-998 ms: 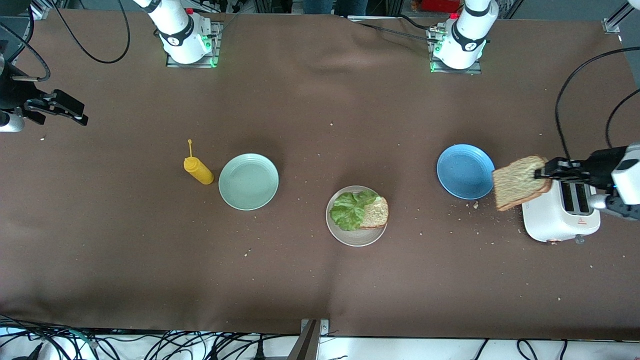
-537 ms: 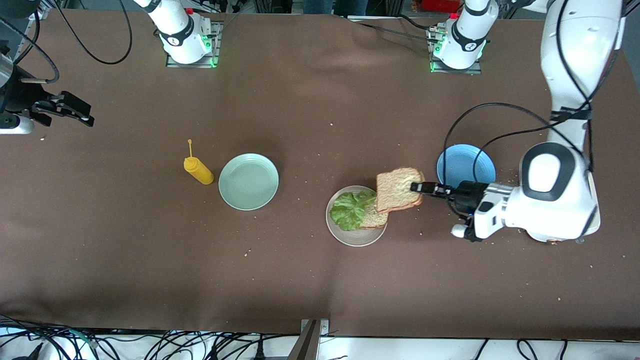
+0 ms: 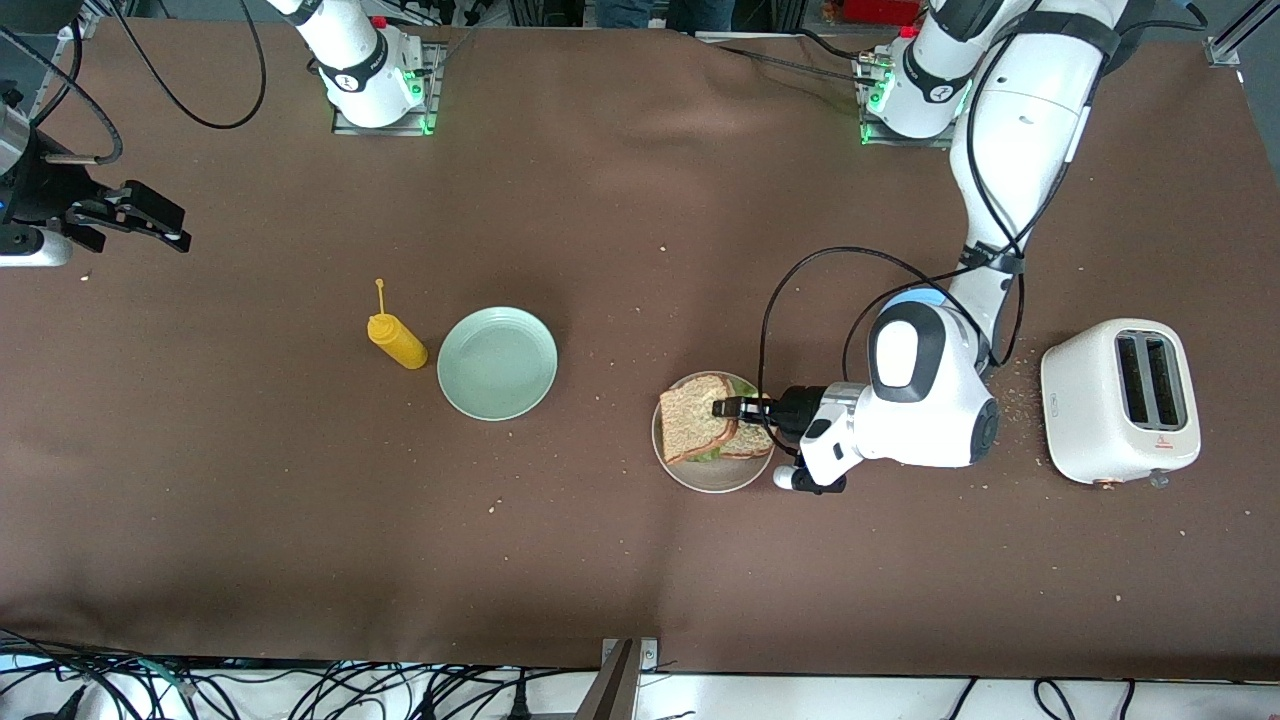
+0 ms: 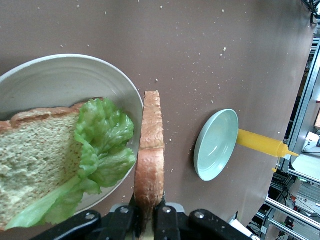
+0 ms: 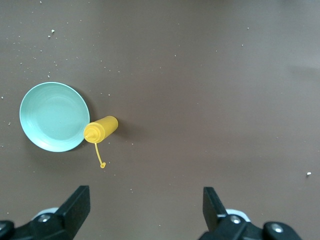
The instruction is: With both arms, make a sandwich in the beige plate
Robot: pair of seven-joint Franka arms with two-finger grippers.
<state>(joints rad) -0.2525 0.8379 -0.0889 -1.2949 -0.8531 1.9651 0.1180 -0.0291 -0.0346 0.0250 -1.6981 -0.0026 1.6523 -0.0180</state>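
Topping step in hand: left gripper [image 3: 728,408] is clamped on the top slice [image 3: 697,430] by its edge, carrying it over the beige plate [image 3: 712,478], which sits mid-table, at about 4 o'clock from the mint plate [image 3: 497,362]. On the plate lie the bottom slice [image 4: 35,165] and lettuce [image 4: 100,150]; in the left wrist view the held slice shows edge-on and clearly above the lettuce, so probably not yet set down. Next move, as I judge it: lower and square the slice over the stack, then let go — it looks offset toward the right arm's end, so a small shift may be needed. Edges: part of the held slice hangs near the plate rim, and a drop there could tip it off. Room: open cloth all round the plate; toaster [image 3: 1120,400] well apart at 3 o'clock, mustard bottle [image 3: 397,340] just beside the mint plate at its 9 o'clock side. Right gripper [image 3: 130,215] waits with jaws spread wide and holding nothing, over bare cloth at the right arm's end — out of the way.
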